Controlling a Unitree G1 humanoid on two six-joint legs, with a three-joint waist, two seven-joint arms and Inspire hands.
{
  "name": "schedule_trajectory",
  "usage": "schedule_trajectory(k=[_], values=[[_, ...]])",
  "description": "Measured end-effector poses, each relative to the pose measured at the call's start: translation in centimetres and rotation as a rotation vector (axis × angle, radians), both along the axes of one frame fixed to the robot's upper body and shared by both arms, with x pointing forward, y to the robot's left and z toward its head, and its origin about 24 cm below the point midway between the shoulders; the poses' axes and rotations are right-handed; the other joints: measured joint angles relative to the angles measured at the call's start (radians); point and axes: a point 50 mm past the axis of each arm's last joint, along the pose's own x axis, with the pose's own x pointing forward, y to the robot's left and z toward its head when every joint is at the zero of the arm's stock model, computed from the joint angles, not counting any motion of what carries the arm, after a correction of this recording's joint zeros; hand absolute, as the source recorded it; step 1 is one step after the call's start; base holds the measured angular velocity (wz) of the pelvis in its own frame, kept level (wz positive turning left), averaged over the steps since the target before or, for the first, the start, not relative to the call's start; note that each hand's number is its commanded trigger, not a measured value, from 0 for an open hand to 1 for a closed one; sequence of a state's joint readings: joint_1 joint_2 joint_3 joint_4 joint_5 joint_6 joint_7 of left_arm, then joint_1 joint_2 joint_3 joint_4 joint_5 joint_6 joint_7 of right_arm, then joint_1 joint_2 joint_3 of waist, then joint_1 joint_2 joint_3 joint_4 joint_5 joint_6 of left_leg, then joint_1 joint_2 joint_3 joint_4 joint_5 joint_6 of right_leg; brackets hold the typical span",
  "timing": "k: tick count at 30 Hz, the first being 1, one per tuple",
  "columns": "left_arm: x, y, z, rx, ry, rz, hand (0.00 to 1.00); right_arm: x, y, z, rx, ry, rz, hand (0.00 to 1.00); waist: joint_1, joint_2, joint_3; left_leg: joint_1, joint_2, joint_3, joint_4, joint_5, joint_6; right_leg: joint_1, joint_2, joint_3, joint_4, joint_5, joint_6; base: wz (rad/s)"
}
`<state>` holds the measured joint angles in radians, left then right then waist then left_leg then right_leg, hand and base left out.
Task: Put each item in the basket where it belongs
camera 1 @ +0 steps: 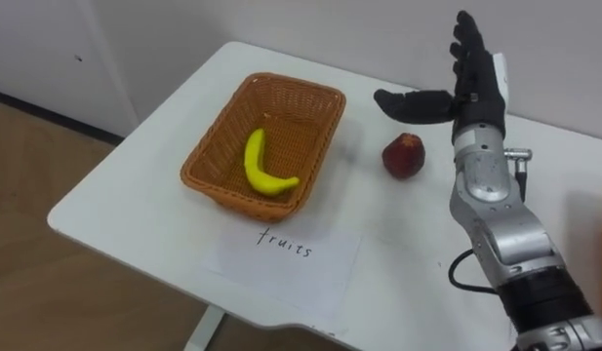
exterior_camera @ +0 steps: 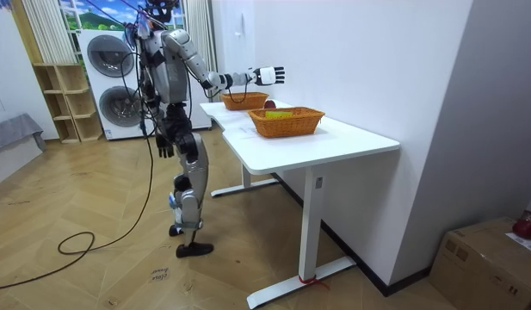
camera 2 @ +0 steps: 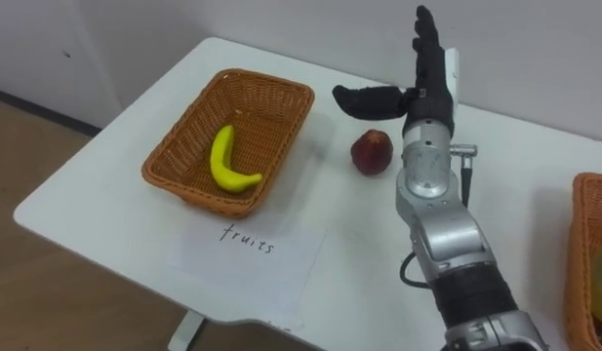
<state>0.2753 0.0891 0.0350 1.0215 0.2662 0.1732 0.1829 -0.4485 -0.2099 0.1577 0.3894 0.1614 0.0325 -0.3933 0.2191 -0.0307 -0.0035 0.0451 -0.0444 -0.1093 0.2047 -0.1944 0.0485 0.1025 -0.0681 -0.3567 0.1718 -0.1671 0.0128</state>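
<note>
A yellow banana (camera 1: 262,165) lies in the woven fruit basket (camera 1: 323,97) at the table's left. A red apple (camera 1: 404,156) sits on the white table (camera 1: 144,185) just right of that basket. My right hand (camera 1: 473,82) hovers over the table slightly beyond and to the right of the apple. It is open, with straight fingers pointing away and the thumb stretched left above the apple, not touching it. In the room view I stand at the table's long front side with the right arm stretched out over it. My left hand (exterior_camera: 164,148) hangs by my hip.
A white paper label (camera 1: 286,255) lies in front of the fruit basket near the table's front edge. A second woven basket (camera 2: 585,255) stands at the far right with something yellow inside. A wall runs behind the table, and wooden floor lies to the left.
</note>
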Motion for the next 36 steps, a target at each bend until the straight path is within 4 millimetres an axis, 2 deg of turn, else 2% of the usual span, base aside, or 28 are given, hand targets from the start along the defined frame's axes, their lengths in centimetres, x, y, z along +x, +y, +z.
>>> schedule_trajectory(k=[4, 9, 11, 21, 28, 36], values=[[0.5, 0.1, 0.0, 0.003, -0.010, -0.015, 0.00, 0.0, -0.1, -0.6, 0.004, 0.030, 0.007, 0.00, -0.004, -0.006, 0.0009, -0.015, 0.001, 0.001, -0.001, 0.000, 0.000, -0.015, 0.000, 0.000, 0.007, 0.000, 0.000, 0.00], [0.9, 0.0, 0.0, 0.000, -0.018, -0.028, 0.00, 0.0, 0.2, -1.1, 0.013, 0.053, 0.040, 0.00, -0.004, -0.020, 0.0113, -0.036, 0.003, 0.011, 0.001, 0.001, -0.001, -0.039, 0.000, 0.005, 0.014, 0.002, -0.003, -0.05], [1.0, 0.0, 0.0, 0.000, -0.019, -0.028, 0.00, 0.0, 0.0, -1.6, 0.012, 0.077, 0.032, 0.00, -0.003, -0.024, 0.0093, -0.044, 0.003, 0.016, 0.001, 0.001, 0.000, -0.051, -0.001, 0.009, 0.015, 0.002, -0.002, -0.06], [1.1, -0.1, 0.1, -0.011, -0.040, 0.003, 0.00, -0.1, -0.3, -2.6, 0.027, 0.120, 0.032, 0.00, 0.005, -0.019, 0.0107, -0.054, 0.007, 0.040, 0.001, 0.002, 0.001, -0.076, 0.001, 0.028, 0.013, 0.003, -0.002, -0.05], [0.9, -0.1, 0.1, -0.010, -0.043, 0.019, 0.00, -0.3, -0.6, -3.9, 0.048, 0.181, 0.040, 0.00, 0.003, -0.010, 0.0192, -0.040, 0.008, 0.045, -0.007, 0.002, 0.001, -0.064, 0.000, 0.033, 0.011, 0.003, -0.002, -0.01], [0.6, -0.1, 0.1, 0.016, -0.034, 0.025, 0.00, -0.4, -0.7, -4.5, 0.046, 0.212, 0.034, 0.00, 0.004, -0.012, 0.0185, -0.042, 0.012, 0.050, -0.006, 0.002, 0.000, -0.066, 0.004, 0.033, 0.016, 0.005, -0.005, -0.01]])
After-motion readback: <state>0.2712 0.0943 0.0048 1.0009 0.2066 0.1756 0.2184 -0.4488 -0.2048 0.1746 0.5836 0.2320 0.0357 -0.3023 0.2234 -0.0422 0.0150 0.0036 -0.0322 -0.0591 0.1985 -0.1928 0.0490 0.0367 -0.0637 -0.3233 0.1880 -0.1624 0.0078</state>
